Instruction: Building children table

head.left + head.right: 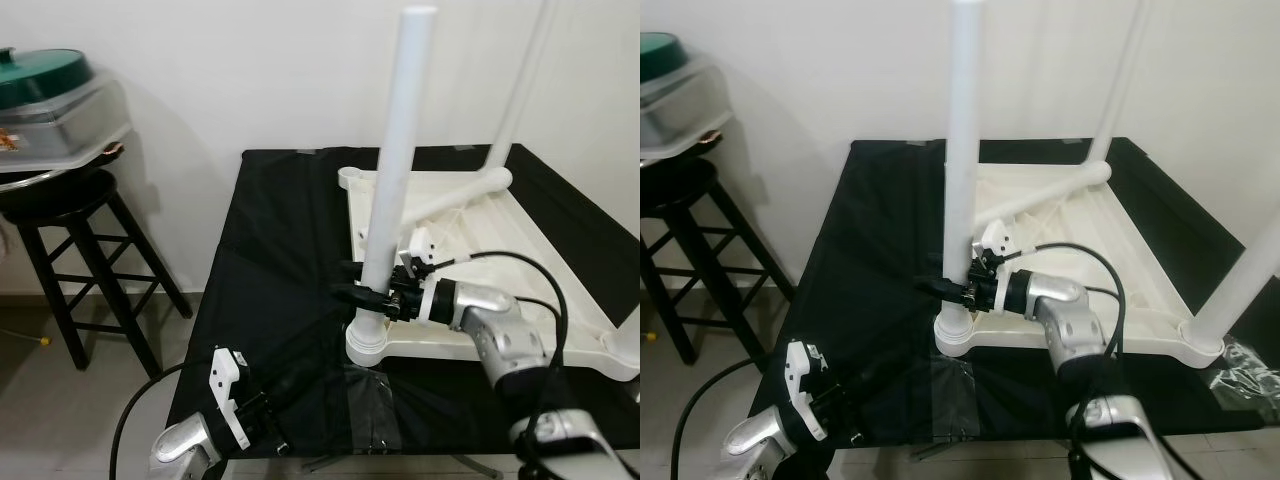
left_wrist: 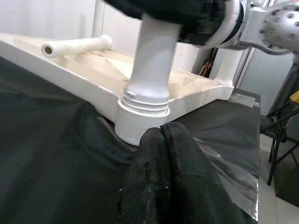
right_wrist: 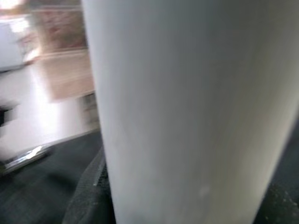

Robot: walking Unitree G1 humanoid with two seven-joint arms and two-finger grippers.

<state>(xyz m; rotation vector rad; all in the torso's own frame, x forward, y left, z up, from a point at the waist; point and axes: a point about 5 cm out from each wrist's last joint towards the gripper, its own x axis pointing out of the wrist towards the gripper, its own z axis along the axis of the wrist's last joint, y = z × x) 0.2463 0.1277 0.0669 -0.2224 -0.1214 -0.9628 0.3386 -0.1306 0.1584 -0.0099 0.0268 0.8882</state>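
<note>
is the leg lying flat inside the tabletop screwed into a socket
No, that loose leg lies on its side across the upturned tabletop, while the leg in the right hand stands upright in a corner socket.

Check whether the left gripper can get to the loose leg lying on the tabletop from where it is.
Probably not: the left gripper sits low at the near edge, and the upright leg held by the right gripper stands before the loose leg.

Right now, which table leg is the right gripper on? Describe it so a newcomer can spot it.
On the black-covered table lies an upturned white tabletop. At its near left corner socket stands an upright white leg, gripped low by the right gripper. Unlike the loose leg lying on the tabletop, it stands in its socket.
</note>
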